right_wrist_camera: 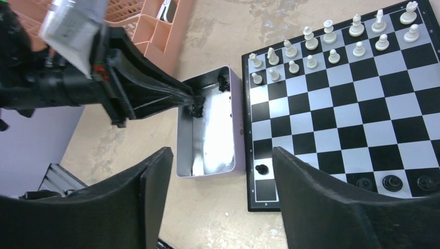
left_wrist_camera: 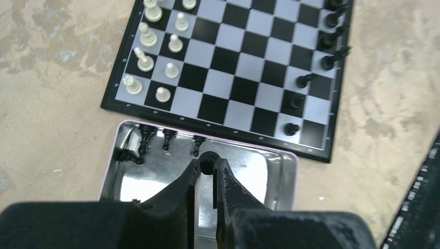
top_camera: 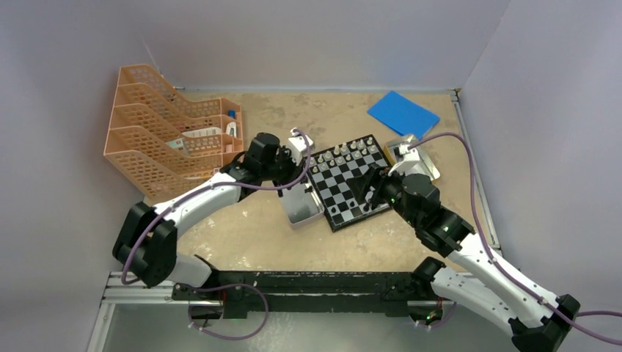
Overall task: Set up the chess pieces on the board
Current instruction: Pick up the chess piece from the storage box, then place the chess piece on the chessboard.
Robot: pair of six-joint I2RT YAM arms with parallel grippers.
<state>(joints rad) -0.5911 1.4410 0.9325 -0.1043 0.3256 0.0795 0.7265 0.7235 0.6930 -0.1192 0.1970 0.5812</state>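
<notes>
The board (top_camera: 345,192) lies mid-table, also seen in the left wrist view (left_wrist_camera: 236,67) and the right wrist view (right_wrist_camera: 337,111). White chess pieces (left_wrist_camera: 155,52) fill two rows on one side. Black chess pieces (left_wrist_camera: 324,57) stand along the opposite edge. A silver tin (left_wrist_camera: 290,174) beside the board holds a few black pieces (left_wrist_camera: 142,142). My left gripper (left_wrist_camera: 208,165) is above the tin and is shut on a small black piece (left_wrist_camera: 208,160). My right gripper (right_wrist_camera: 222,155) hangs open over the board, with nothing between its fingers. A black pawn (right_wrist_camera: 262,169) stands below it.
Stacked orange letter trays (top_camera: 165,139) stand at the back left. A blue flat pad (top_camera: 403,114) lies at the back right. A second silver tin (top_camera: 416,155) sits right of the board. A metal rail (top_camera: 293,282) runs along the near edge.
</notes>
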